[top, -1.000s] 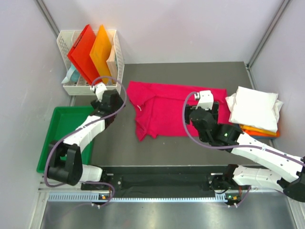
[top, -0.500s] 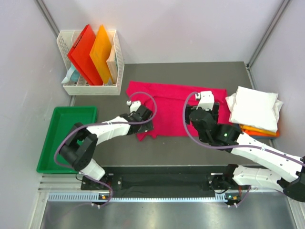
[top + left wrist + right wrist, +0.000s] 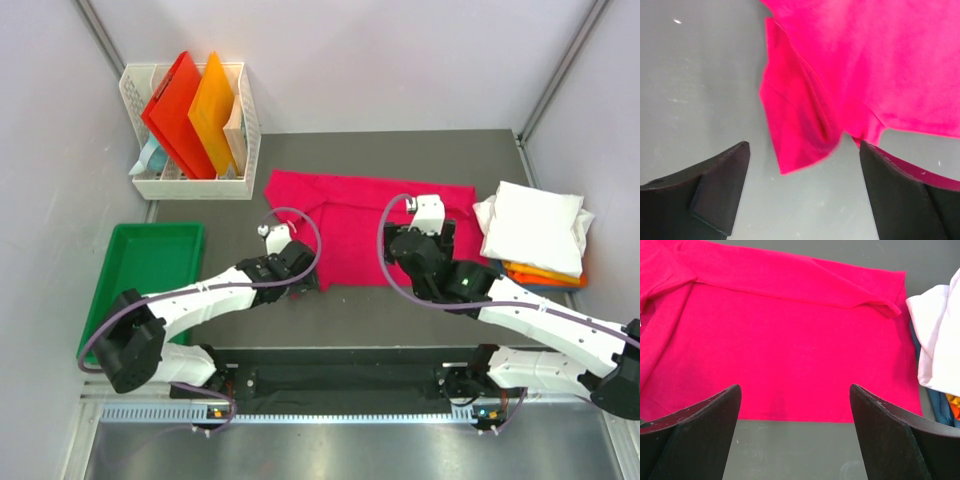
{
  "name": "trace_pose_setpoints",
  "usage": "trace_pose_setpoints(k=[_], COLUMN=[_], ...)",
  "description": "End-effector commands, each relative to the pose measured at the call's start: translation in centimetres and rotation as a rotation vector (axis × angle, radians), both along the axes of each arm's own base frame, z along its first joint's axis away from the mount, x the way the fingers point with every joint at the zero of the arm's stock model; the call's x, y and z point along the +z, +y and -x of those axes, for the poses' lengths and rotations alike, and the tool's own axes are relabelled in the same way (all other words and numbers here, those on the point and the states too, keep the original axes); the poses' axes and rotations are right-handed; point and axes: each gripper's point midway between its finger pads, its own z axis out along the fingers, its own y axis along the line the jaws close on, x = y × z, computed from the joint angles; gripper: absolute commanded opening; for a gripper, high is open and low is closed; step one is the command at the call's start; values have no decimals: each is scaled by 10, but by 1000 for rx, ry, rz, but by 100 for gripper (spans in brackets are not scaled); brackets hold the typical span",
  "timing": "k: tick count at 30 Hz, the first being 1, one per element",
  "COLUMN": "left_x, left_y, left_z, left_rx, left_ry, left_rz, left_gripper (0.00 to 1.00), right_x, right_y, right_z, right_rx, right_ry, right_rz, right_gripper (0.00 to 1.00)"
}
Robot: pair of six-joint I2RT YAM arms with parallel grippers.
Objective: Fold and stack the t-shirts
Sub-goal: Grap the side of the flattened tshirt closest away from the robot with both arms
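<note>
Listing magenta t-shirt [image 3: 370,225]: spread flat at centre of table [image 3: 400,150] | white-topped folded stack [image 3: 535,235] at its 3 o'clock | left gripper [image 3: 802,155] spread wide astride the 7 o'clock corner flap, gripping nothing; we see the flap's crease only from the left wrist | right gripper [image 3: 795,395] spread wide above the 5 o'clock hem | top view hides both finger gaps.

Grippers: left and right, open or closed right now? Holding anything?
Left gripper: open, holding nothing, at a corner of the pink t-shirt.
Right gripper: open, holding nothing, above the same shirt.
</note>
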Motion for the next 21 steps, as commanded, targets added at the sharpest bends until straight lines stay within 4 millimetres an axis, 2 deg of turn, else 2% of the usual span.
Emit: trace_pose_setpoints(k=[1, 3, 4, 6, 13, 17, 21], left_x=[-1, -9, -15, -23, -35, -40, -42], left_y=[-1, -1, 0, 4, 13, 17, 23], left_z=[10, 15, 17, 19, 17, 15, 4], left_rx=[-6, -9, -10, -4, 17, 42, 60], left_ry=[-8, 10, 24, 34, 40, 38, 10], left_rz=[-32, -41, -55, -72, -132, -149, -190], left_gripper=[84, 71, 58, 50, 58, 55, 52], right_x=[-6, -12, -12, -14, -12, -13, -16], right_y=[5, 4, 5, 5, 1, 1, 0], right_z=[-3, -2, -2, -1, -1, 0, 0], right_rx=[-14, -14, -11, -10, -13, -13, -12], right_ry=[12, 23, 26, 29, 18, 21, 23], right_rz=[-35, -28, -34, -35, -29, -23, -17], right_gripper=[89, 88, 87, 86, 86, 86, 86])
